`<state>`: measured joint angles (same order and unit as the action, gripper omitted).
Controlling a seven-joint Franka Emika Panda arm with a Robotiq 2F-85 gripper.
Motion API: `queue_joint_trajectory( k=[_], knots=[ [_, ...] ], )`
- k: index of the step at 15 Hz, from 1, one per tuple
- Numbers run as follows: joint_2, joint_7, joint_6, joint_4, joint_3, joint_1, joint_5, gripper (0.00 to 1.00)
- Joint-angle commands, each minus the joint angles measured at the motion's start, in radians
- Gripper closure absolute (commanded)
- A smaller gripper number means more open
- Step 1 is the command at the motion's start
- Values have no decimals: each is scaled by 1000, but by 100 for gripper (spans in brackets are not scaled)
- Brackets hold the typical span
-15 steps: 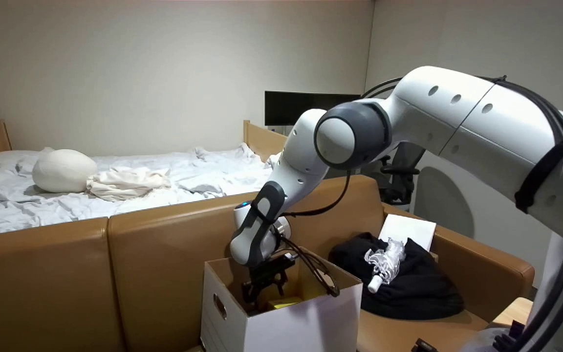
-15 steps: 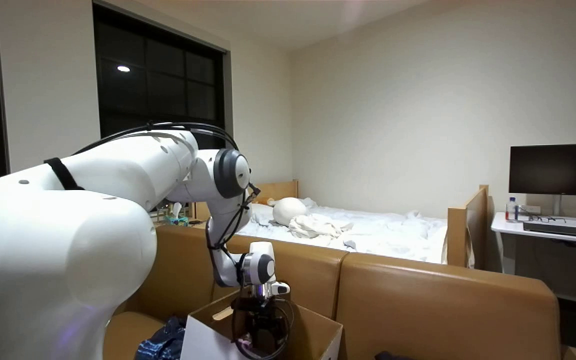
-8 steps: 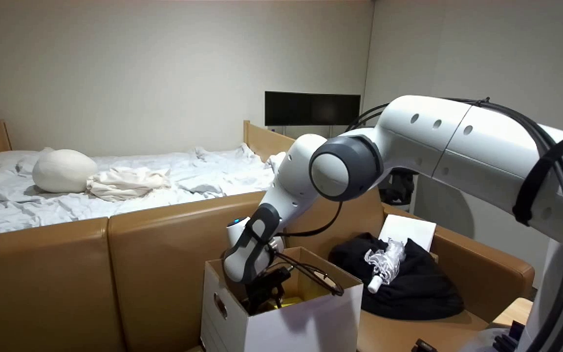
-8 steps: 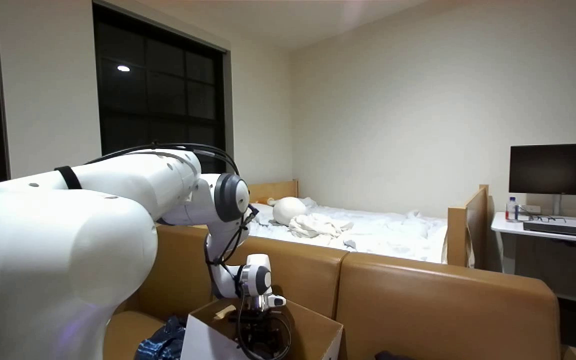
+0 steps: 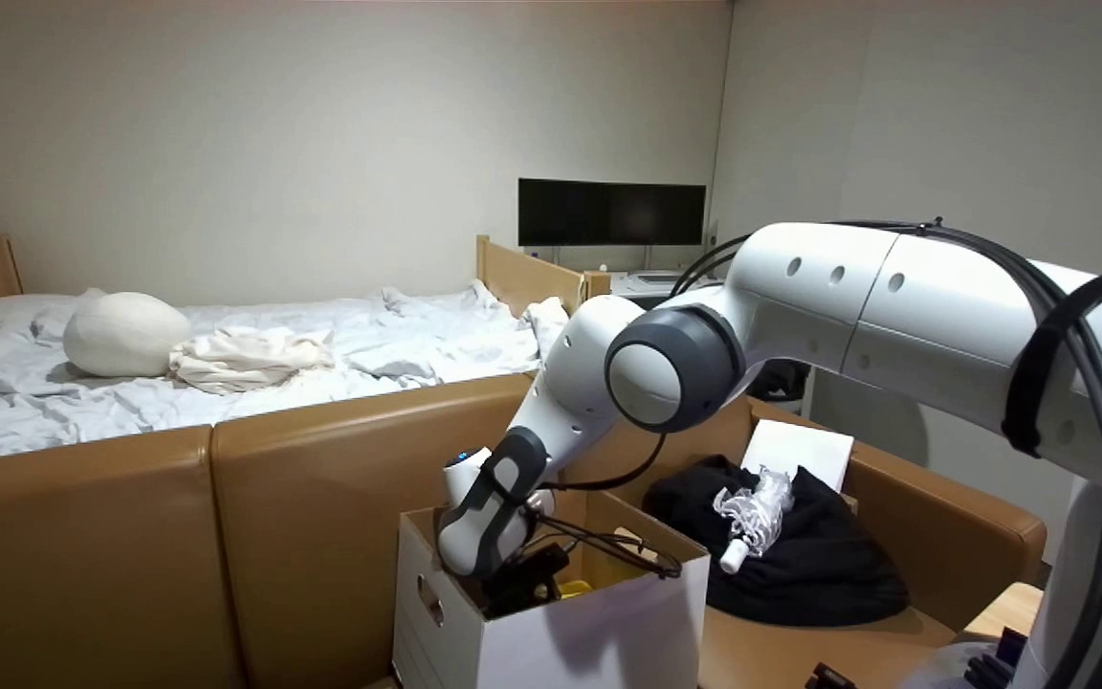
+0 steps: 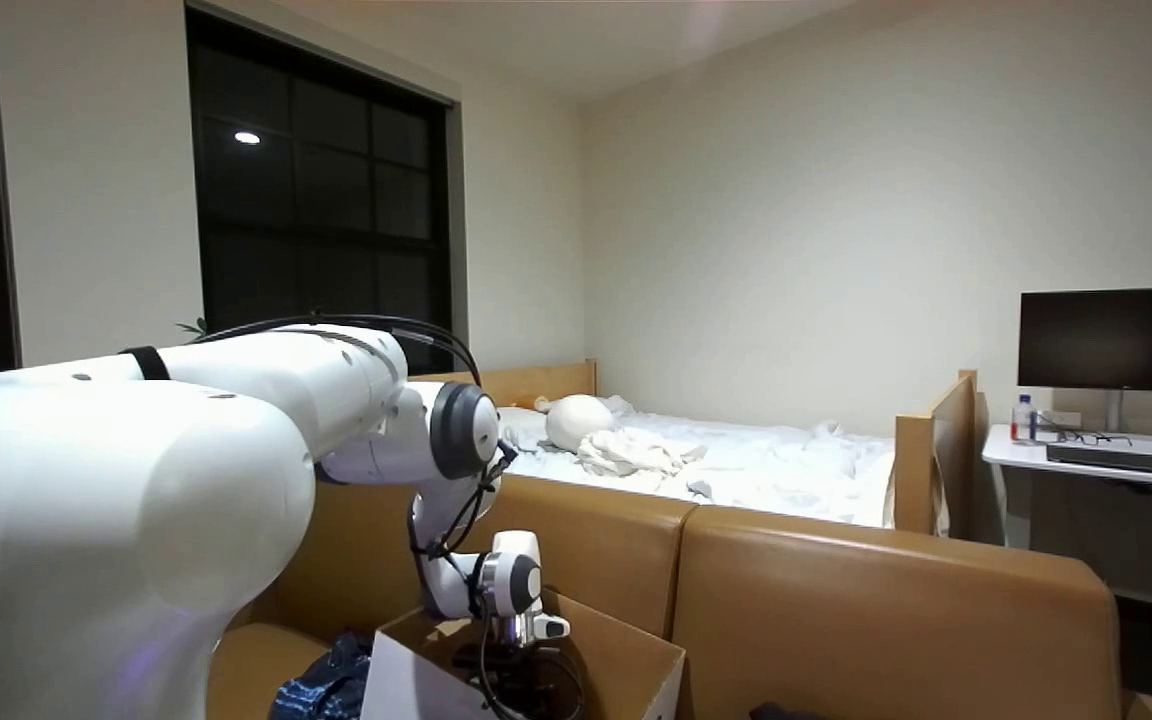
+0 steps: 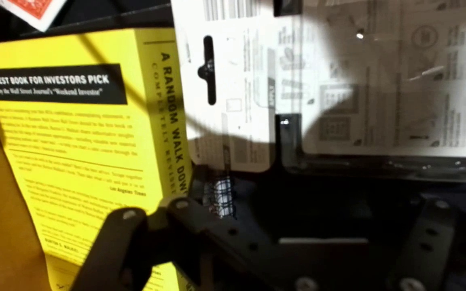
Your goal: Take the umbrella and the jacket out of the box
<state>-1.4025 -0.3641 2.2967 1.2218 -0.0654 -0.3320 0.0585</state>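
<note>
The white cardboard box (image 5: pixel 594 641) stands open on the sofa; it also shows in an exterior view (image 6: pixel 626 660). The folded silvery umbrella (image 5: pixel 760 512) with its white handle lies outside the box, on a heap of black cloth (image 5: pixel 819 584) that may be the jacket. My gripper (image 5: pixel 524 579) is down inside the box, pointing downward, and partly hidden by its walls. In the wrist view my gripper (image 7: pixel 310 206) has its fingers spread wide over a dark area, with nothing visibly held. I cannot tell whether that dark area is cloth or shadow.
Inside the box lie a yellow book (image 7: pixel 75 133), white printed packaging (image 7: pixel 229 81) and a red-and-white card (image 7: pixel 39 8). The box walls surround the gripper closely. The sofa backrest (image 5: pixel 350 507) rises behind. Dark blue cloth (image 6: pixel 326 680) lies beside the box. Cables loop from the wrist.
The arm has moved down, and the gripper has sunk deeper into the box. The umbrella, the black cloth and the box have not moved.
</note>
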Motion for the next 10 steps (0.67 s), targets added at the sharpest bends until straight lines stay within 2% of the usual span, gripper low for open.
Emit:
queue_joint_trajectory(
  k=[1,6,10],
  knots=[
    [-44,-31,-70,-57,14,16,-23,0],
    [-74,-21,-287,-132,25,24,-28,0],
    [-63,-9,-353,-144,38,35,-25,0]
  ],
)
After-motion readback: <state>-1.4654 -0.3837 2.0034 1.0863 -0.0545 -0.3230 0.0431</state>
